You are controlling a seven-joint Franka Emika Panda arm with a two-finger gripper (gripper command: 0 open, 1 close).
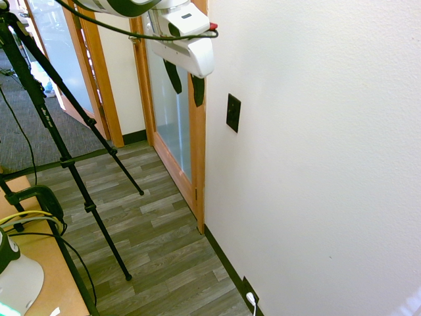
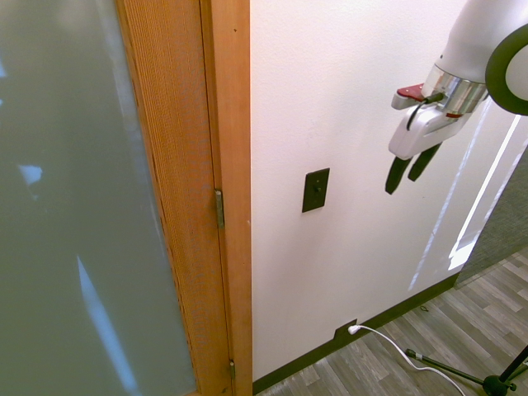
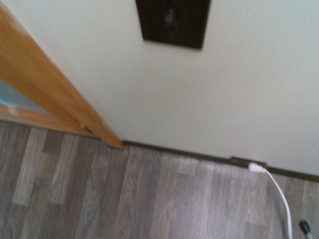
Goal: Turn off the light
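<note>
"Light switch (image 2: 315, 190), that's what this is about, and it's on the white wall (image 2: 363, 99), just beside the wooden door frame (image 2: 235, 190). What are the jaws (image 2: 402, 174) doing?"

"They stand apart, two dark fingers pointing down with nothing between them. From here I'd say they're away from the switch, not touching it."

"And behind them?"

"The white arm (image 2: 483, 41), reaching in from above. There's a red piece (image 2: 410, 91) near its wrist."

"What's the switch like?"

"A small black upright plate, with a little knob in the middle."

"Anything lower down?"

"A black outlet (image 2: 345, 330) down by the floor (image 2: 445, 338), set at the dark baseboard (image 2: 404, 312). A white plug (image 2: 354, 329) sits in it, and its white cord (image 2: 404, 353) trails across the grey planks."

"And on the other side of the frame?"

"A door with a big frosted pane (image 2: 74, 206). Across from the wall I can see a light wooden table (image 1: 56, 273), only part of it."
</note>
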